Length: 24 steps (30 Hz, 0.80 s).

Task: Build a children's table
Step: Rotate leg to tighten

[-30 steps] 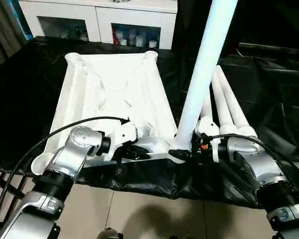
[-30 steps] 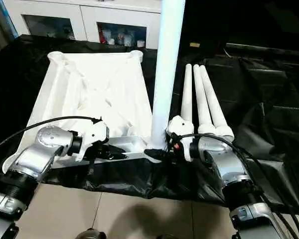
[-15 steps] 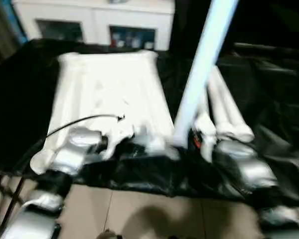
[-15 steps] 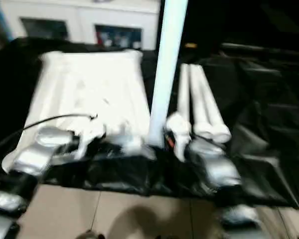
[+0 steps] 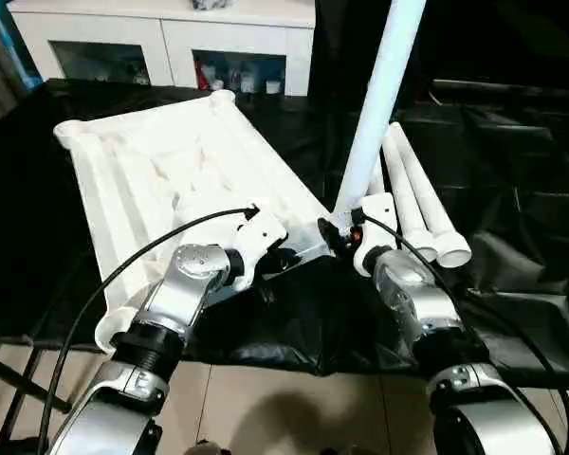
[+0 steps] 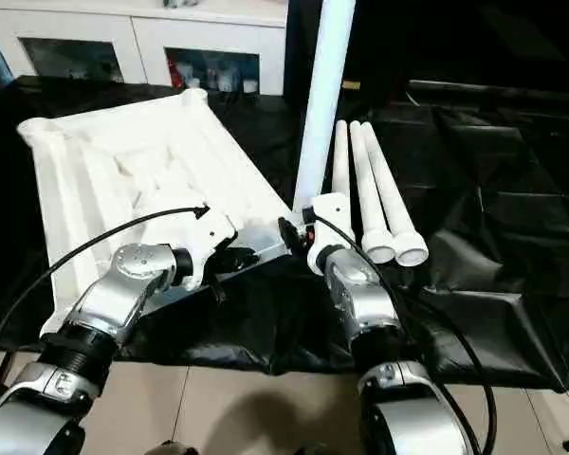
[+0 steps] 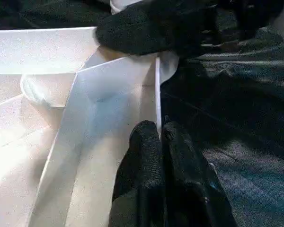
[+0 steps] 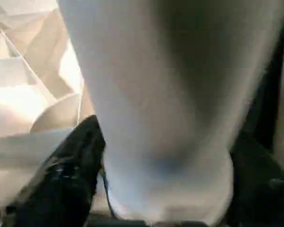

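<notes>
Tabletop (image 5: 161, 180) rim stayed pinched in my left pincer (image 5: 283, 258) for steadiness while my right pincer (image 5: 339, 237) clamped the upright leg (image 5: 379, 104) at the near-right socket.

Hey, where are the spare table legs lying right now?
In the left eye view, the three spare legs lie side by side on the black cloth, on the robot's right, just beyond the upright leg that the right gripper holds at the tabletop corner.

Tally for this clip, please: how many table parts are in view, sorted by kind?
Tabletop, upside down with its ribs up: 1
Leg standing upright at the tabletop's near corner, right tool at its base: 1
Legs lying side by side on the black sheet: 3
Total: 5 parts
</notes>
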Tool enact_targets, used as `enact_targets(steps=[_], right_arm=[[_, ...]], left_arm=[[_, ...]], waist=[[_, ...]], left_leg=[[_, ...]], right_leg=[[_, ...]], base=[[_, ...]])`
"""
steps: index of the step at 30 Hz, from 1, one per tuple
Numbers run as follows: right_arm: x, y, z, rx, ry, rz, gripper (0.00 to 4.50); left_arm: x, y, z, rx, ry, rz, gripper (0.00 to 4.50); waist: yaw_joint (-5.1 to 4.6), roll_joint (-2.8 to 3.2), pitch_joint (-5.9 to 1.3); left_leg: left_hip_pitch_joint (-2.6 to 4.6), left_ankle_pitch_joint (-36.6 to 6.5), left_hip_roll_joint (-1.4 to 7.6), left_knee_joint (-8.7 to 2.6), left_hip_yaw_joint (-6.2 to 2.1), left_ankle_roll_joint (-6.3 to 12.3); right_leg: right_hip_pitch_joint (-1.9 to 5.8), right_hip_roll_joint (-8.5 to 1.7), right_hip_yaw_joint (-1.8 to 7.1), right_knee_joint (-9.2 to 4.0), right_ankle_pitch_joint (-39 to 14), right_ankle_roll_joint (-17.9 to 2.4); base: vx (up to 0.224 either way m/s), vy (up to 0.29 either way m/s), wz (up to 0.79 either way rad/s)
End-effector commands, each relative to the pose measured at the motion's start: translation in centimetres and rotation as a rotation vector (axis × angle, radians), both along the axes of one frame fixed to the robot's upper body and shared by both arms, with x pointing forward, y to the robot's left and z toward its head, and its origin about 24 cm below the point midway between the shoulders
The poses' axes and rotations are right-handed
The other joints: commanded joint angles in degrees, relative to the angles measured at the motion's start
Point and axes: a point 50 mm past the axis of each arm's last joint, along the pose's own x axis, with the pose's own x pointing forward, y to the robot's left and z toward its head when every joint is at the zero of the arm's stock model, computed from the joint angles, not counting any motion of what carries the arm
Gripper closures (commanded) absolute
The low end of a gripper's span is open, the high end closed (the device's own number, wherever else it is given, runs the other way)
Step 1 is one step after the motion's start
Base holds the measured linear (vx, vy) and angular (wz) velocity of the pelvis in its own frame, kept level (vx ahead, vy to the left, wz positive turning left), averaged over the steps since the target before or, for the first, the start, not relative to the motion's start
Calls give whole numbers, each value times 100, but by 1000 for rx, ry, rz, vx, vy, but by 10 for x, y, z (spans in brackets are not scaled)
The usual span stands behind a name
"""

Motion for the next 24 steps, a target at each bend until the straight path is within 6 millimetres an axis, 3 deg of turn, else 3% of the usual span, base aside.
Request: enact_targets(steps=[1,5,9,16,17,24], right_arm=[[-9,37,-5,43,33,146,86],[-9,30,-2,11,-16,177,48],[-14,18,2,-7,-57,285,48],[-42,-1,7,-48,-86,649,48],[-52,-6,7,-59,-63,757,48],[-64,-23,12,-77,15,939,63]], left_arm=[[-15,-42,6,-109,-11,-188,450],[-18,-37,6,-103,-10,-209,450],[-20,-26,5,-86,0,-253,450],[-23,0,2,-24,30,-340,450],[-23,5,1,0,39,-359,450],[-29,20,1,11,98,-452,450]], waist=[[7,-14,-361],[8,-3,-372],[28,-13,-368],[55,-20,-340],[65,0,-347],[85,-24,-365]], left_leg=[[28,-1264,225,-414,-66,177],[26,-1182,231,-410,-58,220],[23,-1192,234,-405,-51,303],[31,-1401,250,-427,-62,343],[32,-1419,253,-431,-70,330],[18,-1296,258,-402,-57,374]], right_leg=[[263,-407,289,-462,-1418,-1117],[264,-401,286,-442,-1234,-1162],[276,-395,292,-445,-1192,-1138],[266,-395,296,-488,-1560,-1039],[277,-395,290,-493,-1570,-1042],[285,-403,283,-465,-1531,-1149]], base=[[0,0,0],[0,0,0],[0,0,0],[0,0,0],[0,0,0],[0,0,0]])
